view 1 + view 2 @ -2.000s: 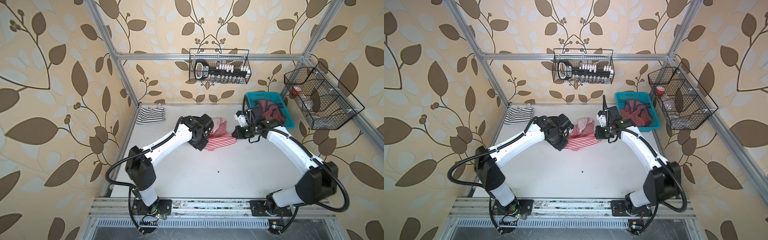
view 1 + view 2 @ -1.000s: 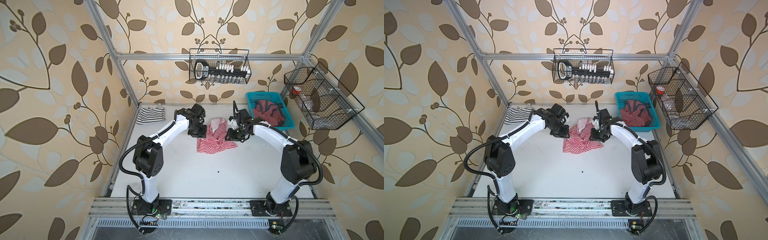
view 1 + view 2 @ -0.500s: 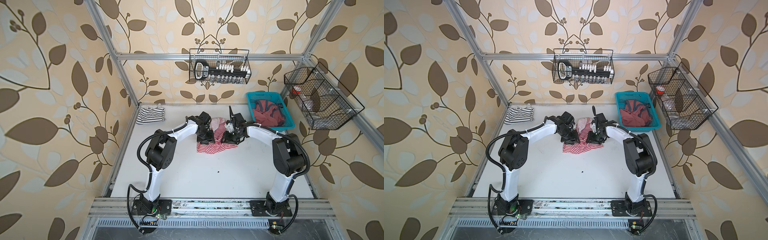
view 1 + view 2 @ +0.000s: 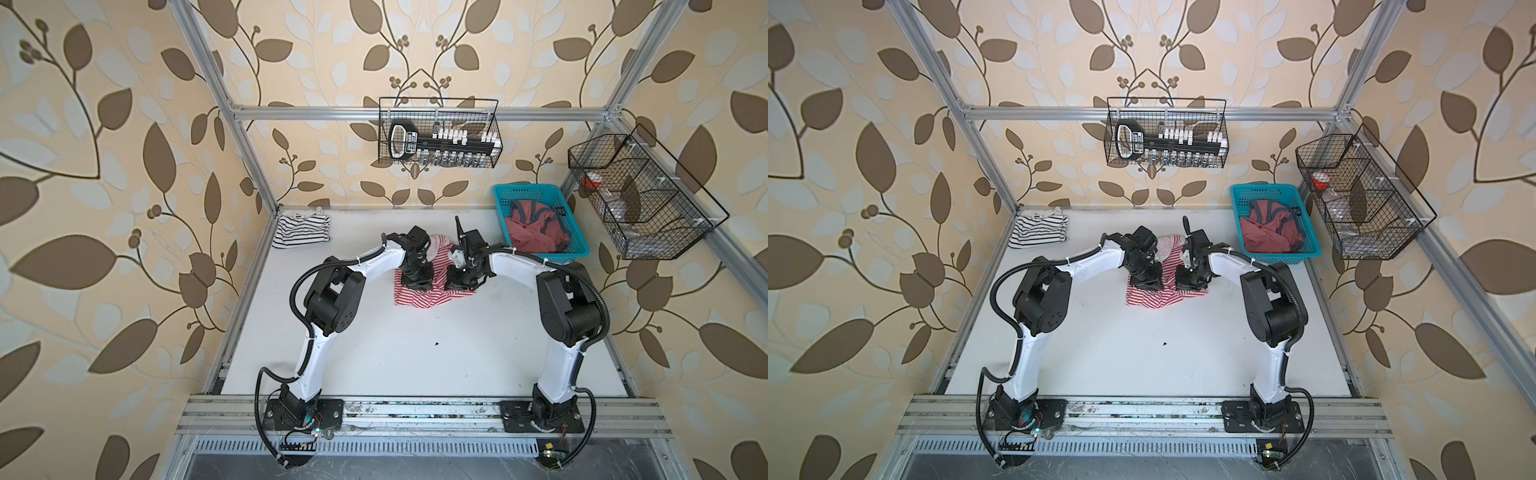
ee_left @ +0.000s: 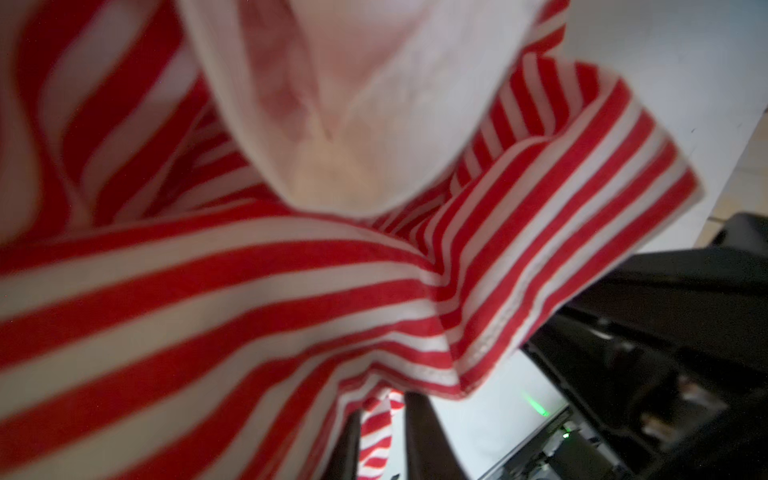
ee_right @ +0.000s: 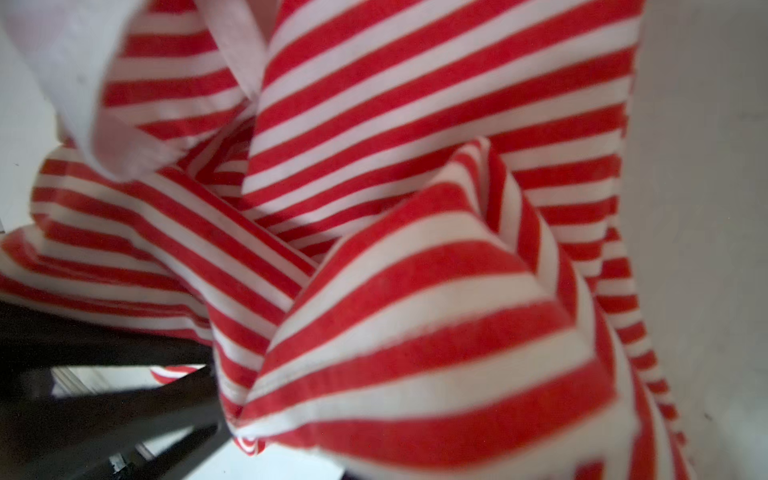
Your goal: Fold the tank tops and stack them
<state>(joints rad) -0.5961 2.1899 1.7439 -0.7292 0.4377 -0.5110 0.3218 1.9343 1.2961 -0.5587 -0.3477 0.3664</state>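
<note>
1. At the far left corner of the table [image 4: 374,353] the black-striped tank top [image 4: 303,231] lies folded, well apart from both of my grippers
2. My left gripper [image 4: 418,283] is down on the left part of the red-striped tank top [image 4: 415,300], which sits around the middle of the table, towards the far side. In the left wrist view my fingers [image 5: 424,436] are still a little open and closing on the striped cloth, so I am not holding it yet
3. The red-striped tank top is crumpled. Its near hem spreads on the table just nearer than both grippers, and a pale, inside-out part bunches up on the far side between my two wrists
4. My right gripper [image 4: 458,286] is down on the right part of the same top, just beside the left gripper with a band of cloth between them. Its jaws are closed tight, and in the right wrist view a fold of the cloth gathers at the tips of my fingers [image 6: 124,415]
5. At the far right the teal basket [image 4: 536,192] holds dark red cloth [image 4: 536,232], apart from the top I hold
</note>
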